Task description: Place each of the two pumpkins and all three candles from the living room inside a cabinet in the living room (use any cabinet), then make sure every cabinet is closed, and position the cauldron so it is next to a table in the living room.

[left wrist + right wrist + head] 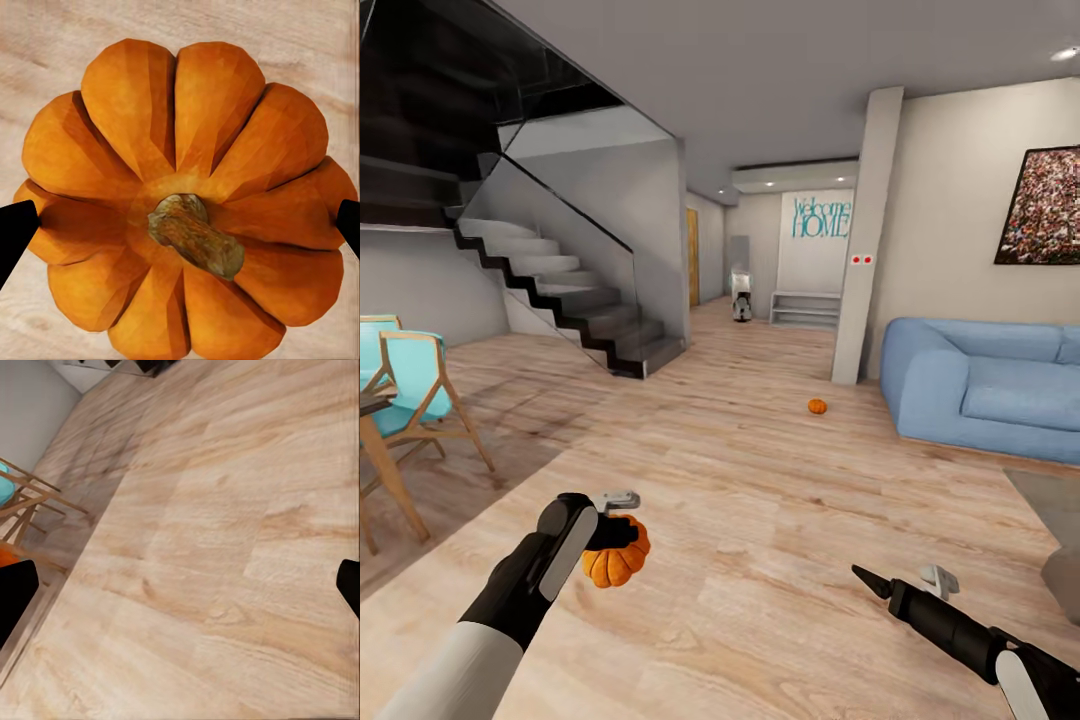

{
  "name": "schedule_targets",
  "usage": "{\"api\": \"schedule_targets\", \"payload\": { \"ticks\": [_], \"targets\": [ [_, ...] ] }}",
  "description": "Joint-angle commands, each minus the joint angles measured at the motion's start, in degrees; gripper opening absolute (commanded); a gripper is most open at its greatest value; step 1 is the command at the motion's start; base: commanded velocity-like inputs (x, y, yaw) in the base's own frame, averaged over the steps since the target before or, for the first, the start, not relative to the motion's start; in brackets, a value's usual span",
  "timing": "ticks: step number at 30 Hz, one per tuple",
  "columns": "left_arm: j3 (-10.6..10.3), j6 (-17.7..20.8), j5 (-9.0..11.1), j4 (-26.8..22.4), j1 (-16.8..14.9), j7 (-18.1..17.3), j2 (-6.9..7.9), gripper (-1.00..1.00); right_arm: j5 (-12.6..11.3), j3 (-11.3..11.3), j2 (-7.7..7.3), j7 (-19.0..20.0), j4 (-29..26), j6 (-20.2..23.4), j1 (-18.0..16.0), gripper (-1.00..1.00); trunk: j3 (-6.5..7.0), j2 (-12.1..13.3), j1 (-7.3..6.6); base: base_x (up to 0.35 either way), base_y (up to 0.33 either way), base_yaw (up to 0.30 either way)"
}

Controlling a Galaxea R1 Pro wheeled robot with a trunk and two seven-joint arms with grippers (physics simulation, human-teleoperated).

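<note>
An orange ribbed pumpkin point(616, 558) hangs low over the wooden floor in front of me, with my left gripper point(622, 535) shut on it from above. In the left wrist view the pumpkin point(180, 150) shows its brown stem, and a black fingertip point(15, 229) presses each side. A second pumpkin point(817, 406) lies on the floor farther off, near the foot of a white pillar. My right gripper point(867, 579) hovers over bare floor at the lower right, open, its fingertips point(15, 596) wide apart with nothing between them. Candles, cabinet and cauldron are out of view.
A blue sofa point(985, 385) stands at the right with a grey table corner point(1050, 500) before it. Teal wooden chairs point(410, 385) stand at the left. A staircase point(560, 290) rises at the back left, and the pillar point(865, 240) edges a hallway.
</note>
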Motion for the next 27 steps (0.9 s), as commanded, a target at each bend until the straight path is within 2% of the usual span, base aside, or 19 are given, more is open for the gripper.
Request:
{"api": "schedule_targets", "payload": {
  "ticks": [1,10,20,27],
  "targets": [
    [-0.2,0.1,0.5,-0.1,0.0,0.6,0.07,-1.0,-0.2,-0.1,0.01,0.1,0.1,0.4,-0.1,1.0,0.12,0.4,-0.24,0.0,0.0,-0.29],
    [-0.2,0.1,0.5,-0.1,0.0,0.6,0.07,-1.0,-0.2,-0.1,0.02,0.1,0.5,0.4,-0.1,1.0,1.74,4.0,-2.21,0.0,0.0,-0.29],
    [-1.4,0.1,0.5,-0.1,0.0,0.6,0.07,-1.0,-0.2,0.0,0.07,0.1,0.7,0.4,-0.1,1.0,3.53,8.0,-4.41,0.0,0.0,-0.29],
    [-1.4,0.1,0.6,-0.5,0.0,0.6,0.14,-1.0,-0.2,0.0,0.1,0.1,0.7,0.4,-0.1,1.0,3.53,8.0,-4.41,0.0,0.0,-0.29]
  ]
}}
